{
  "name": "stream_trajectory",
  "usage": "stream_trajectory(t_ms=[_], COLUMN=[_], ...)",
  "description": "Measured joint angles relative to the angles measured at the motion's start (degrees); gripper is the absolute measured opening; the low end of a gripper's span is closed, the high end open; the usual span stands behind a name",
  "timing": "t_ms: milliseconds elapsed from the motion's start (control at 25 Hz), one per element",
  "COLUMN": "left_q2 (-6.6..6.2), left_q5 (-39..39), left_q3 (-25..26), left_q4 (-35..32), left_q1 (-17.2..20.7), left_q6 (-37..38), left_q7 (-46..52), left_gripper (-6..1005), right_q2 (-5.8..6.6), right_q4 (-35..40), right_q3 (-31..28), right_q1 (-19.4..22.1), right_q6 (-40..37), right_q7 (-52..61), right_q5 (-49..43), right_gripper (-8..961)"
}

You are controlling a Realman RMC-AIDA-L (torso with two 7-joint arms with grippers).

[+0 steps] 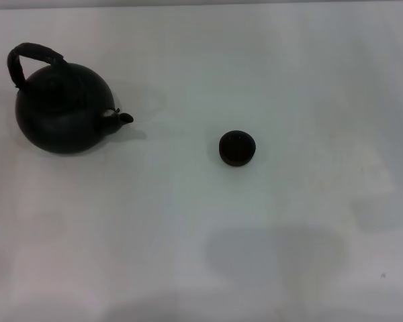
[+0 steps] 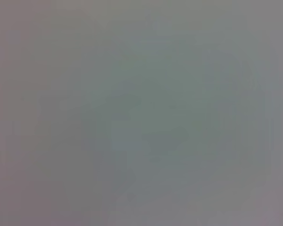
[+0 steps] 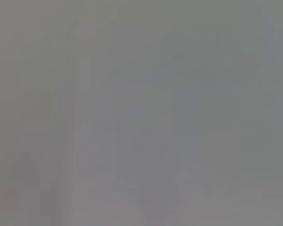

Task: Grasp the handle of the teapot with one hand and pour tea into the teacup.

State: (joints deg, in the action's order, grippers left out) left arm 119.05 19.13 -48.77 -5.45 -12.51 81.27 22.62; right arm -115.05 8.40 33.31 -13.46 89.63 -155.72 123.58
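In the head view a large round black teapot [image 1: 64,111] stands upright at the far left of the white table [image 1: 201,221]. Its short spout [image 1: 123,117] points right, toward the teacup. The dark arched handle [image 1: 32,54] rises over its top, tilted to the left. The small dark round teacup [image 1: 237,147] sits alone near the middle, well apart from the pot. Neither gripper nor arm appears in the head view. Both wrist views show only a plain grey blur with no object or finger.
The white table fills the head view, with faint grey shadows near its front edge. Nothing stands between the teapot and the teacup.
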Motion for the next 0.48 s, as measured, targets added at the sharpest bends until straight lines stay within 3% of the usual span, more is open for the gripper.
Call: stream_trajectory(t_ms=[200,480], left_q2=[0.11,0.04], left_q5=[-2.9,-8.4], left_q3=[0.3,0.5], left_q4=[1.7,3.1], left_q1=[-2.3,-5.2], left_q6=[-0.3,-1.9], left_q7=[0.2,0.2], left_gripper=[801,801], right_q2=[0.00,-0.10], right_q4=[-0.9,-2.2], right_q3=[-0.3,-1.0], right_q1=[0.0,-3.4], right_q6=[0.0,-4.2], right_q7=[-1.2,-1.0], right_q5=[0.0,0.1], right_gripper=[841,840])
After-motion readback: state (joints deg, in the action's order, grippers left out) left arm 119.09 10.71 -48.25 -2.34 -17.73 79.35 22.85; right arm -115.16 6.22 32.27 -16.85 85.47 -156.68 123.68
